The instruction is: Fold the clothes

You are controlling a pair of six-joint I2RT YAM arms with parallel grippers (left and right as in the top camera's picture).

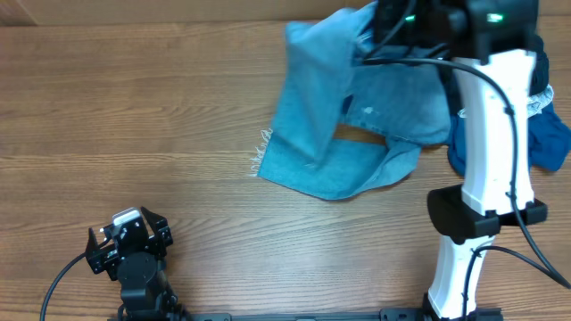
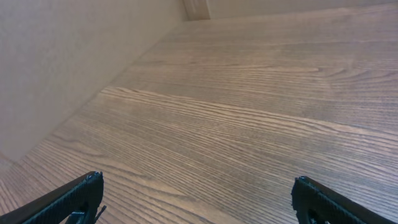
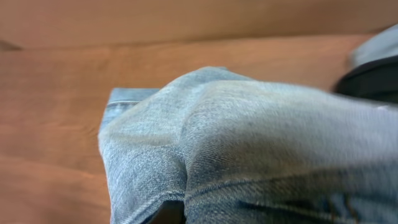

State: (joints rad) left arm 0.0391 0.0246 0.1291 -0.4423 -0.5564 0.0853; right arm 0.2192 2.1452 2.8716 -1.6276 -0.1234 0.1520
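Observation:
The light blue jeans lie bunched at the back right of the table, with a frayed hem pointing left. Their upper part is raised off the wood. My right gripper is up there, shut on the denim. In the right wrist view the jeans fill the middle and lower right and hide my fingers. A dark blue fabric piece sits behind the right arm. My left gripper rests at the front left, far from the clothes. It stands open over bare wood.
The white right arm rises from the front edge and crosses in front of the clothes. A wall borders the wooden table on the left. A black cable trails from the left arm.

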